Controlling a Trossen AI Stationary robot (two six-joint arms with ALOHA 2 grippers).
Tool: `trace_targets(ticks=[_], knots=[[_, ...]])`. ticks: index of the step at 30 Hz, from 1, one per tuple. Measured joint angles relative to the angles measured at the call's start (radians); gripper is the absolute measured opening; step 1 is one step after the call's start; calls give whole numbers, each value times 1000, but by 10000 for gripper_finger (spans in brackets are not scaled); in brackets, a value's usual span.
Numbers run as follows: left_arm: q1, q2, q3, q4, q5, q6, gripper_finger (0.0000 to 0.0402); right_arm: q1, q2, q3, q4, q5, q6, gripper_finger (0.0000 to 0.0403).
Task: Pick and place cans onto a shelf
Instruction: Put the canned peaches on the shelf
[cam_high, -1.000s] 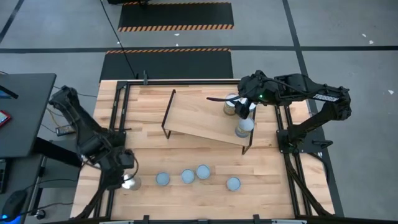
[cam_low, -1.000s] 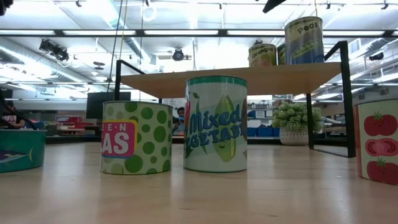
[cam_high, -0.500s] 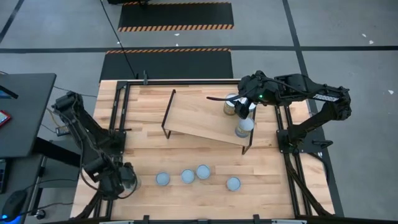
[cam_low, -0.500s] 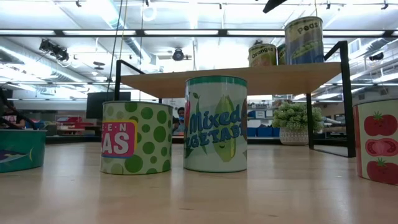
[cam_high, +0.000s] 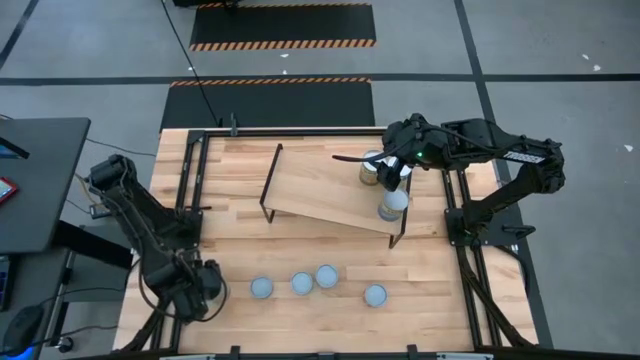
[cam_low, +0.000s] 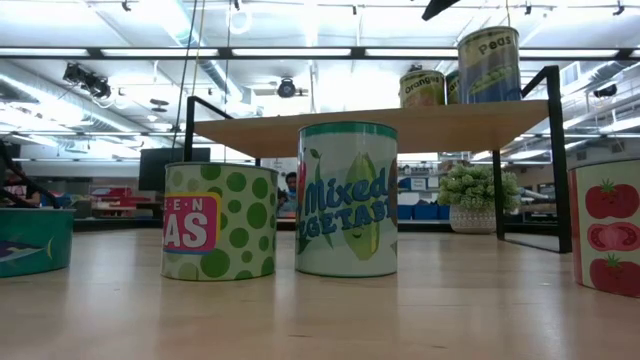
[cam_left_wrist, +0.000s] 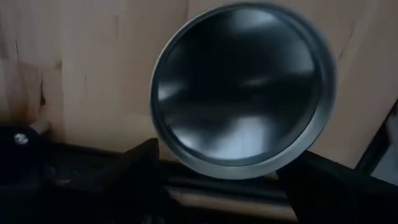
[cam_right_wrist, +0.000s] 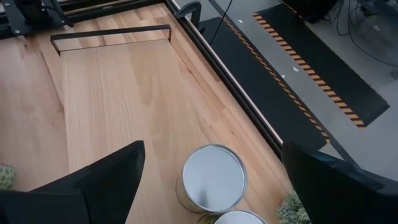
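Observation:
A can with a dark silvery top (cam_left_wrist: 242, 87) stands at the table's near left; in the low view it is out of sight, off to the left. My left gripper (cam_high: 198, 290) hangs right above it and hides it in the high view. It is open (cam_left_wrist: 224, 158), one finger on either side of the rim. The shelf (cam_high: 320, 185) stands at the far middle, with cans (cam_high: 372, 165) (cam_high: 392, 205) at its right end. My right gripper (cam_high: 397, 172) hovers open over them (cam_right_wrist: 211, 155). Several cans (cam_high: 261, 288) (cam_high: 301, 284) (cam_high: 326, 276) (cam_high: 375, 295) stand on the table near the front edge.
In the low view, three cans stand on the shelf board (cam_low: 380, 125), the "Peas" can (cam_low: 489, 62) nearest the right leg. On the table stand the teal can, the green spotted can (cam_low: 220, 220), the mixed-vegetables can (cam_low: 347, 200) and the tomato can (cam_low: 605, 225). Black frame rails (cam_high: 186, 190) border the table.
My left gripper has gone toward the table's near edge and down over the near-left can, which showed beside it a second ago and is now hidden under it in the high view. The cans have not moved.

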Motion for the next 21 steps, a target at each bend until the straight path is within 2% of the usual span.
trace_targets(ticks=[14, 21], knots=[[28, 3, 0, 52, -153, -78, 317, 0, 0, 0, 2, -18, 0, 385], [33, 3, 0, 82, -228, 15, 316, 0, 0, 0, 27, -19, -22, 385]])
